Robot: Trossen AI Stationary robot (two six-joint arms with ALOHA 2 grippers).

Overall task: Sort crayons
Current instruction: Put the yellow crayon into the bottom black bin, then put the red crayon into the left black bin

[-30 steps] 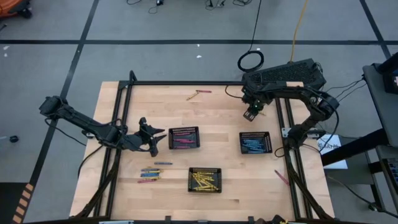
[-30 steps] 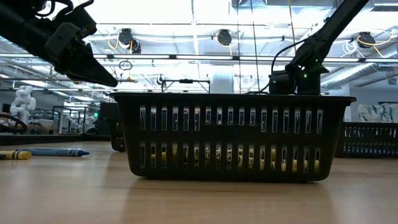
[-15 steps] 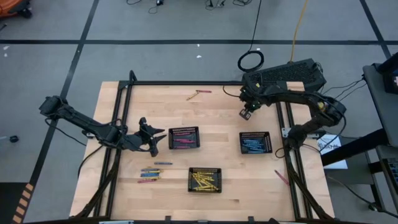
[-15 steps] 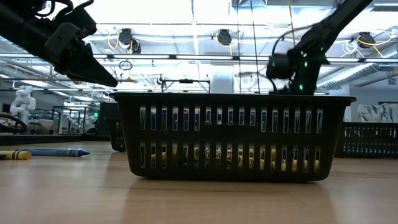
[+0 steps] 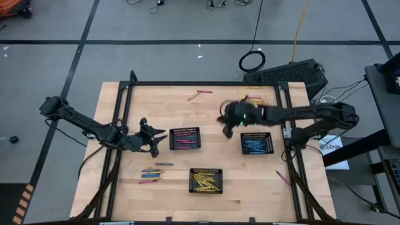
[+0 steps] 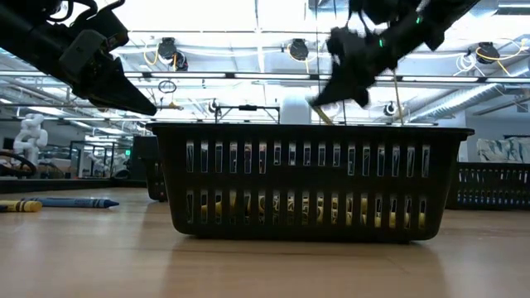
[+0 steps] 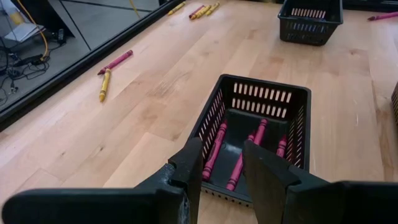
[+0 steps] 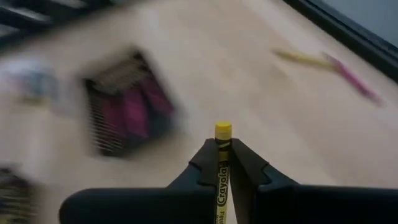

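Observation:
My right gripper [image 8: 222,151] hangs over the table's middle [image 5: 226,127], between the pink-crayon tray [image 5: 185,138] and the blue-crayon tray [image 5: 257,143]. It is shut on a yellow crayon [image 8: 223,132]. My left gripper [image 7: 222,177] waits open just left of the pink-crayon tray [image 7: 258,134], nothing between its fingers. A tray of yellow crayons [image 5: 206,180] stands near the front. Loose crayons [image 5: 152,175] lie on the wood at near left, and others [image 5: 200,94] along the far edge. My right gripper pinches the yellow crayon's wrapped shaft [image 8: 222,169] between its two fingers. The crayon lies across the fingers, and its blunt end [image 8: 223,130] sticks out past the fingertips. It is lifted clear of the table, slanting down.
More loose crayons lie at far right [image 5: 253,100], and a pink one [image 5: 282,178] by the right rail. Black frame rails [image 5: 125,112] run along the table's left, right and far sides. Bare wood [image 5: 225,159] lies between the three trays.
My right gripper has swung from the far right corner toward the table's middle, leftward and nearer, rising and tipping from pointing down to a shallower slant. It now carries a yellow crayon clear of the table.

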